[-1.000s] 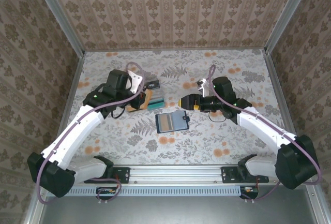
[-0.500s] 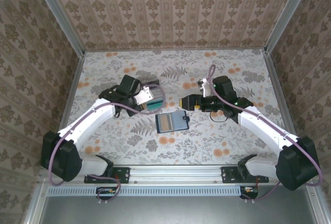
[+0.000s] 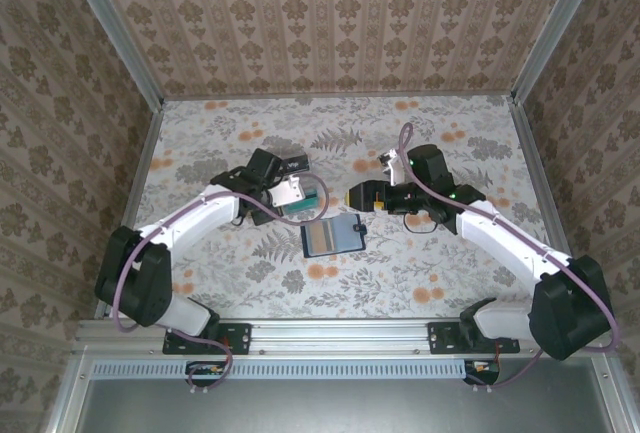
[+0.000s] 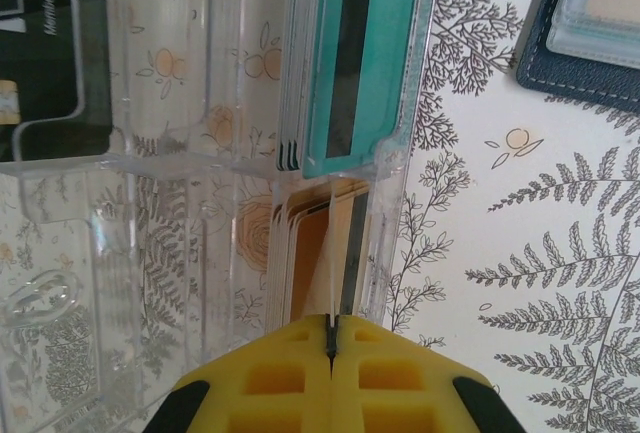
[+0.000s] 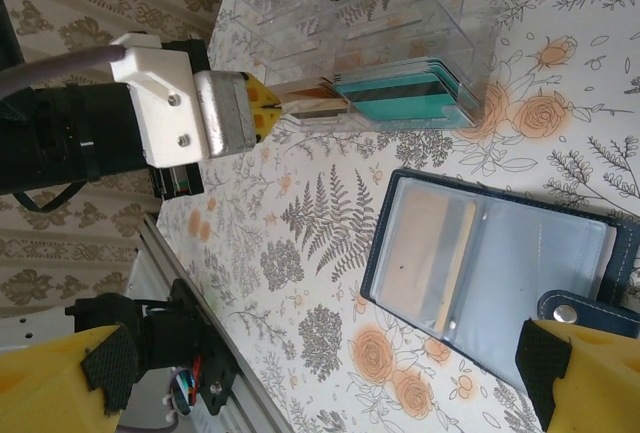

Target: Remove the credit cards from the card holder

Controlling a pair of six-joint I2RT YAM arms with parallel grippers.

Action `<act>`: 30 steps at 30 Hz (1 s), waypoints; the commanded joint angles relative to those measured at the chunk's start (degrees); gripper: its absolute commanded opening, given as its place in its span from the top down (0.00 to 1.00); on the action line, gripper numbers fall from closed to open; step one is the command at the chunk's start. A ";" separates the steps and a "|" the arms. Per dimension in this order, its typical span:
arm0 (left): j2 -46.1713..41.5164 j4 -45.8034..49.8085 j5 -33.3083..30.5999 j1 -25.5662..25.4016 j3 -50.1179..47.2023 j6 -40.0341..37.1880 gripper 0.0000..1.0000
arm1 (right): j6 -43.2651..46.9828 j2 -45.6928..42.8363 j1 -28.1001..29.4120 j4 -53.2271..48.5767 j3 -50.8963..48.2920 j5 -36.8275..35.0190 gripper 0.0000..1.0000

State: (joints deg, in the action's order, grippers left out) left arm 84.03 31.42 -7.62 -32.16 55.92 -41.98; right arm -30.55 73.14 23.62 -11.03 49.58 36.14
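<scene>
left gripper [image 4: 330, 326] clenched on thin orange-tan plastic card [image 5: 300, 103], card's far end inside clear plastic tray [image 4: 170, 203]. dark navy folding card holder [image 3: 330, 236] lies open on floral tabletop [image 3: 450, 253], near tray. right gripper [image 3: 353, 196] spread wide, hovering beside holder.

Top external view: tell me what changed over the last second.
The left arm turned and came down, carrying its shut left gripper and the pinched credit card into the clear tray, beside the cards already there. The right gripper stayed open by the card holder, which lay open and unmoved.
</scene>
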 commanded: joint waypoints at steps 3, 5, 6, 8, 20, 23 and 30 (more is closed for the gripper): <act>0.42 -2.59 -1.65 0.60 -1.88 -2.66 1.00 | 1.00 0.80 -0.41 -1.22 1.89 -0.61 0.00; 0.42 -3.19 -2.13 0.82 -2.36 -3.09 1.00 | 0.84 0.99 -0.39 -1.11 1.92 -0.51 0.00; 0.35 -3.44 -2.18 0.96 -2.66 -3.55 1.00 | 0.84 0.99 -0.35 -0.92 1.82 -0.44 0.00; 0.35 -4.20 -2.61 1.05 -3.19 -3.96 1.00 | 0.75 1.12 -0.39 -0.84 1.79 -0.37 0.00; 0.22 -6.51 -3.59 1.62 -4.72 -4.78 0.90 | 0.18 1.06 -0.41 -0.16 1.21 -0.10 0.00; 0.11 -7.41 -3.76 1.65 -4.77 -4.03 0.90 | 0.20 1.12 -0.41 -0.20 1.03 -0.08 0.00; 0.04 -7.93 -4.47 1.71 -4.35 -3.50 0.75 | -0.34 1.04 -0.40 0.15 0.58 0.32 0.00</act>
State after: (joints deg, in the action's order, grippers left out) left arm 84.07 24.34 -11.00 -30.98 51.59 -45.47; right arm -30.37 73.65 23.62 -10.96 49.58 36.16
